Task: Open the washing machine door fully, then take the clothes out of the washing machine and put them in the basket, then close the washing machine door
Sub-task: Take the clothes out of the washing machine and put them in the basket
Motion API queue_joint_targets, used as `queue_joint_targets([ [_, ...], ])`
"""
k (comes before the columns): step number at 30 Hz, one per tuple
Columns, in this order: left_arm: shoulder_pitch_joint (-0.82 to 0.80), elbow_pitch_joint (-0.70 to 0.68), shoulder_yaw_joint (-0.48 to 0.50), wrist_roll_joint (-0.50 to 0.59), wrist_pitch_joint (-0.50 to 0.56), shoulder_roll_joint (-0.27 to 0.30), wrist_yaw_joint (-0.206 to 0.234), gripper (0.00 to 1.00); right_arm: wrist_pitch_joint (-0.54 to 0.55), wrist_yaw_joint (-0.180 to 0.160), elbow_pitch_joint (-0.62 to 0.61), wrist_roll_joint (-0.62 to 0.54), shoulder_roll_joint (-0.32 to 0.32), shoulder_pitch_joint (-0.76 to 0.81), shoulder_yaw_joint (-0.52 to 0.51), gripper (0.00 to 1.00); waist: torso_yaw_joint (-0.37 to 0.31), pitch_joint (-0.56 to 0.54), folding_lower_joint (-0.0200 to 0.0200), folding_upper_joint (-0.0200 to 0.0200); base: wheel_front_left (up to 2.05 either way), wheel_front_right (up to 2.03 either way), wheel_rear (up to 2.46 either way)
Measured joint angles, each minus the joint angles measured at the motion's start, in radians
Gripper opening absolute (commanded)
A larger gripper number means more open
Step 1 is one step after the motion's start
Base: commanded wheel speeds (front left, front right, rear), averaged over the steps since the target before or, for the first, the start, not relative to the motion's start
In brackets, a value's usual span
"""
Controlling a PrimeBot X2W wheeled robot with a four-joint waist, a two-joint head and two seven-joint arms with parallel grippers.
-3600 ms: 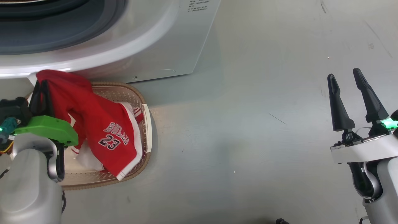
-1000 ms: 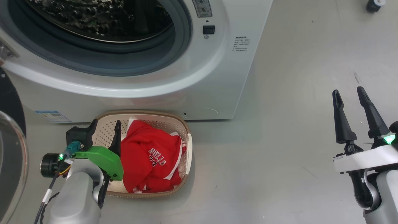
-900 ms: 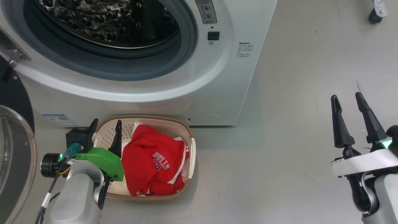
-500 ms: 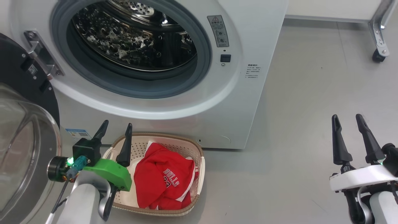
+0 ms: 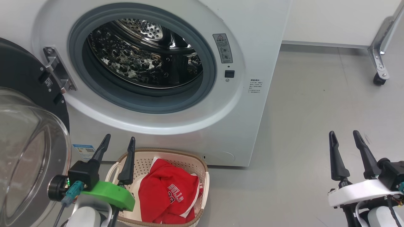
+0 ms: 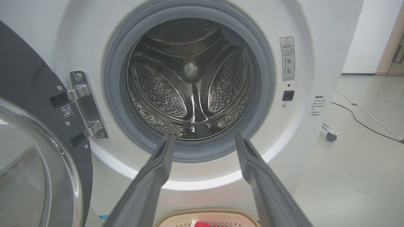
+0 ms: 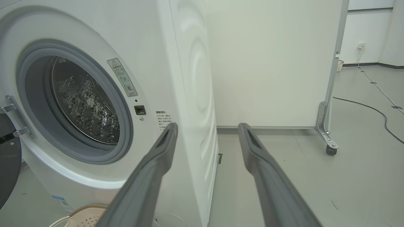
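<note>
1. In the head view, the left hand (image 5: 120, 137) is hovering with its 2 fingers spread and nothing between them, over the left end of the basket (image 5: 176, 153). The clothes (image 5: 164, 195) are lying bunched in the basket just right of that hand, "BULLS" print facing up.
2. The right hand (image 5: 343, 132) is hanging well off to the right over the floor (image 5: 300, 110), fingers parted and empty.
3. The left wrist view is looking straight past its fingers into the washing machine (image 6: 315, 31), showing the steel paddles of the drum (image 6: 189, 82), which the head view is catching at a slant. The washing machine door (image 6: 28, 72) is standing swung wide to that hand's left.
4. The right wrist view is adding the washer's side panel (image 7: 192, 78), a wheeled frame leg (image 7: 328, 138) and a cable (image 7: 372, 110) beyond the hand.
5. 3.6 s ago the left hand was clamping the red garment above the basket; now the garment is resting inside it. The head camera has tilted upward since.
</note>
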Motion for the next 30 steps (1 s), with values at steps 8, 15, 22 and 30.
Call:
queue_joint_targets([
  [8, 0.067, -0.045, -0.010, 0.000, 0.000, 0.001, 0.000, 1.00, 0.000, 0.000, -0.006, -0.005, 0.008, 0.003, 0.000, 1.00, -0.010, -0.005, 0.0000, 0.0000, 0.00, 0.00, 0.00],
  [15, 0.101, -0.088, -0.012, 0.000, 0.000, 0.001, 0.000, 1.00, 0.000, 0.000, -0.014, -0.008, 0.011, 0.011, 0.000, 1.00, -0.017, -0.005, 0.0000, 0.0000, 0.00, 0.00, 0.00],
  [22, 0.124, -0.125, -0.016, 0.000, 0.000, 0.003, 0.000, 1.00, 0.000, 0.000, -0.019, -0.009, 0.017, 0.013, -0.003, 1.00, -0.022, 0.000, 0.0000, 0.0000, 0.00, 0.00, 0.00],
  [30, 0.141, -0.150, -0.017, 0.000, 0.000, 0.004, 0.000, 1.00, 0.000, 0.000, -0.022, -0.013, 0.020, 0.013, -0.005, 1.00, -0.027, 0.004, 0.0000, 0.0000, 0.00, 0.00, 0.00],
])
